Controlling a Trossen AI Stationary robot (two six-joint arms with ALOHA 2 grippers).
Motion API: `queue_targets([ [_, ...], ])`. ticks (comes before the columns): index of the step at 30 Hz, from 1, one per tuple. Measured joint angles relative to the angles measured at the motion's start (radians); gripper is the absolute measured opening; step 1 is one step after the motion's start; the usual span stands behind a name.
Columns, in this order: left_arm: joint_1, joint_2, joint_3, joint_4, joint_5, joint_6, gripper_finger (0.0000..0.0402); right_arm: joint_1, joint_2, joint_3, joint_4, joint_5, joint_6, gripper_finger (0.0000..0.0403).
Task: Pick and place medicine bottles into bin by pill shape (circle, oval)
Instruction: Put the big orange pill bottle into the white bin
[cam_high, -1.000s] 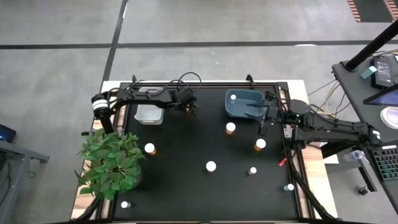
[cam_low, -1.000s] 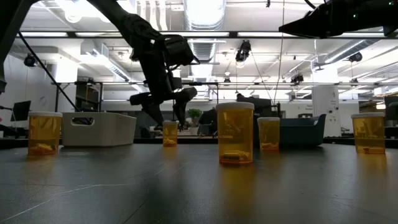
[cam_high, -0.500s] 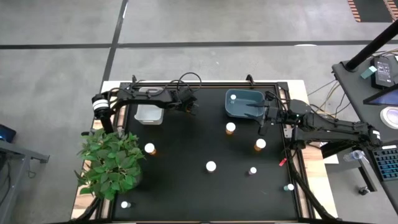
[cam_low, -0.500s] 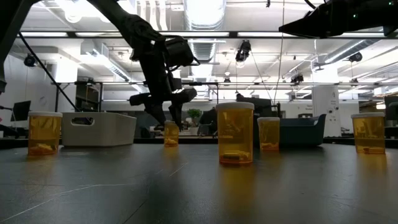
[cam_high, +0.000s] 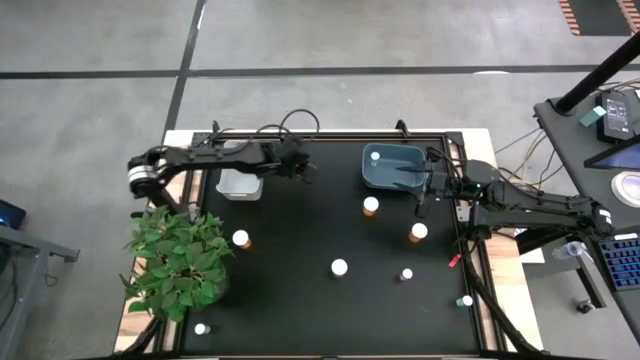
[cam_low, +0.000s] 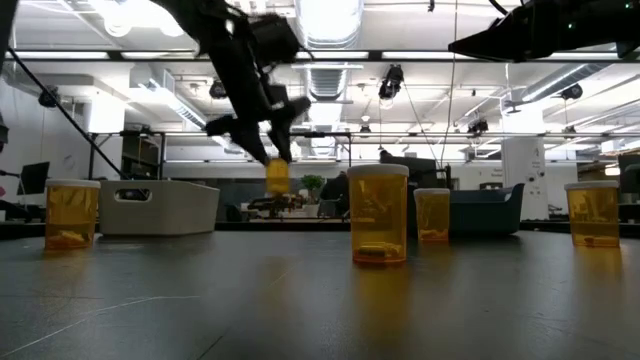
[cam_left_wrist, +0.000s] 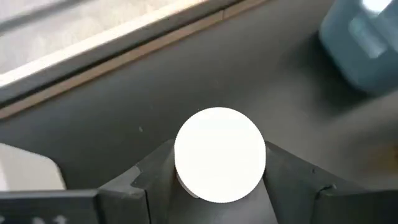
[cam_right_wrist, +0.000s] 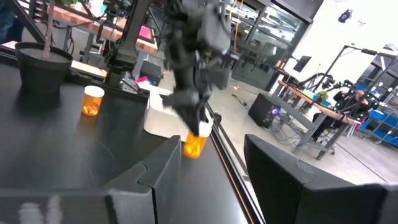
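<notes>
Left gripper (cam_low: 272, 150) pinches a small amber bottle (cam_low: 277, 177) clear of the table, white bin (cam_high: 240, 184) just beside; transport step, next calls for carrying over it and letting go.

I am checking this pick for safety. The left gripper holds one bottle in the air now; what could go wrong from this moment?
1. The left gripper holds the small amber bottle only near its white cap, clear of the table. It could slip and fall.
2. The white bin and blue bin lie on either side, so a wrong shape choice is possible.
3. The right gripper waits by the blue bin. A carry that way could bring the arms close.
</notes>
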Motion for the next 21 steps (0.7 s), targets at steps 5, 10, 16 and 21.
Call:
queue_targets([
  [5,0.004,-0.117,-0.016,-0.09,-0.042,0.029,0.0185,0.0,0.0,0.0,-0.002,0.0,-0.001,0.0169],
  [10,0.037,-0.227,-0.042,-0.192,-0.085,0.037,0.0185,0.0,0.0,0.0,-0.002,0.001,0.0,0.0169],
  [16,0.088,-0.315,-0.048,-0.329,-0.12,0.023,0.0185,0.0,0.0,0.0,-0.002,0.001,0.0,0.0169],
  [21,0.139,-0.336,-0.05,-0.407,-0.126,0.036,0.0185,0.0,0.0,0.0,-0.002,0.002,0.001,0.0169],
])
